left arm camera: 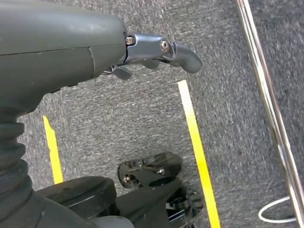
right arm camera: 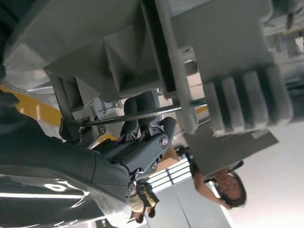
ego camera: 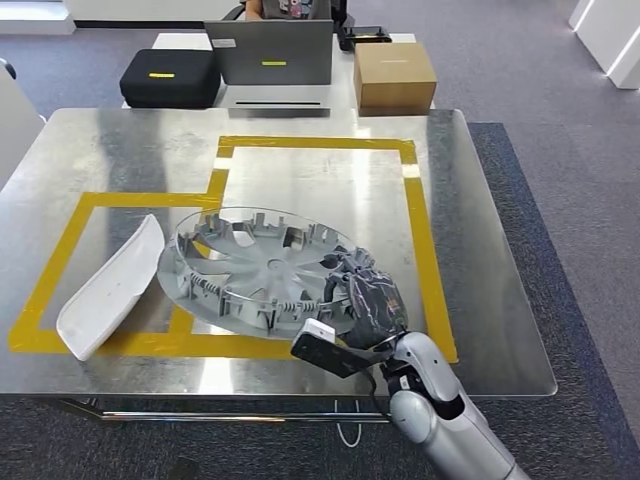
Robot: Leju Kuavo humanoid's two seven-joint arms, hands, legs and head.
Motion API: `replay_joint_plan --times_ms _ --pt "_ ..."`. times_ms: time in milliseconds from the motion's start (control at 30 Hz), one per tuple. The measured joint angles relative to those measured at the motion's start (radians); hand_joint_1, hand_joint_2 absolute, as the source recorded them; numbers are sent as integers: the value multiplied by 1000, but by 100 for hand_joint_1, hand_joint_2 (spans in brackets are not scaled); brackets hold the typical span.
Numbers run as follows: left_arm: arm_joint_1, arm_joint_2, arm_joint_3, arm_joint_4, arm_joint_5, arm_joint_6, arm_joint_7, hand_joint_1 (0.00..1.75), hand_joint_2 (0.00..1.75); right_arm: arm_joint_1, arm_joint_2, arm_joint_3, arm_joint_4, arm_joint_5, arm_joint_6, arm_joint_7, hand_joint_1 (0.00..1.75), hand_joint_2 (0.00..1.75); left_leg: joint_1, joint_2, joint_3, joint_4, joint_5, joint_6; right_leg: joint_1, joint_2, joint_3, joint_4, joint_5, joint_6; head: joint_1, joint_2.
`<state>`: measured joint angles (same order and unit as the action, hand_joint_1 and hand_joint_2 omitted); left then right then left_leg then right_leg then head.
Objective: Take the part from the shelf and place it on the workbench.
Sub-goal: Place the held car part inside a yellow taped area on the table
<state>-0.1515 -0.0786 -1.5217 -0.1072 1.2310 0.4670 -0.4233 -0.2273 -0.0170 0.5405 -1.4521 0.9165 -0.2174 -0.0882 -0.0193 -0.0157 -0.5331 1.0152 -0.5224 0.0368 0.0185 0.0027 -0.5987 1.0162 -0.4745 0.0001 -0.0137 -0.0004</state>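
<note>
A grey wheel cover [ego camera: 260, 270] lies inside-up on the steel workbench [ego camera: 483, 300], within the yellow tape outline [ego camera: 419, 235]. My right hand [ego camera: 373, 310] grips its near right rim, fingers hooked over the edge. In the right wrist view the dark fingers [right arm camera: 143, 142] curl around a rib and wire ring of the wheel cover [right arm camera: 222, 52]. My left hand [left arm camera: 157, 50] hangs over grey carpet with its fingers stretched out and nothing in it.
A white curved panel [ego camera: 113, 288] lies just left of the cover, touching its rim. Behind the bench stand a black case [ego camera: 170, 77], a laptop [ego camera: 274, 52] and a cardboard box [ego camera: 394, 75], with a person [ego camera: 287, 8] seated behind them.
</note>
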Motion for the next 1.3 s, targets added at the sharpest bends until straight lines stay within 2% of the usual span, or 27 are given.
replay_joint_plan --times_ms 267,467,600,833,967,1167,1300 --pt "-5 1 -20 0 -38 -25 24 0 175 -127 9 -17 180 33 21 67 175 175 -1 0 3 0 2 -1 -1 -1 3 0 3 0 0 0" --pt "-9 2 -28 0 -56 -28 68 0 175 -252 38 -32 360 93 22 122 175 175 -1 0 4 0 4 0 -2 -1 4 0 4 1 0 0" --pt "-10 4 -29 0 -60 -28 80 0 175 -313 55 -38 469 115 19 117 0 0 -2 0 4 0 5 0 -2 -1 4 0 5 1 0 0" --pt "-10 6 -29 0 -52 -23 75 0 175 -324 73 -41 542 112 19 90 0 0 -2 0 3 0 5 0 -2 -1 3 0 5 1 0 0" --pt "-11 7 -29 0 -41 -20 62 0 0 -315 74 -38 549 99 30 58 0 0 -2 0 3 0 5 0 -2 -1 3 0 5 1 0 0" --pt "-10 9 -29 0 -13 -20 41 0 0 -270 68 -35 477 15 109 -22 0 0 -2 0 3 0 5 -1 -2 -1 2 0 5 1 0 0" --pt "-3 11 -28 0 14 -20 16 0 0 -204 36 -30 356 -46 136 -70 0 0 -2 0 2 0 4 0 -2 -1 2 0 5 0 0 0"
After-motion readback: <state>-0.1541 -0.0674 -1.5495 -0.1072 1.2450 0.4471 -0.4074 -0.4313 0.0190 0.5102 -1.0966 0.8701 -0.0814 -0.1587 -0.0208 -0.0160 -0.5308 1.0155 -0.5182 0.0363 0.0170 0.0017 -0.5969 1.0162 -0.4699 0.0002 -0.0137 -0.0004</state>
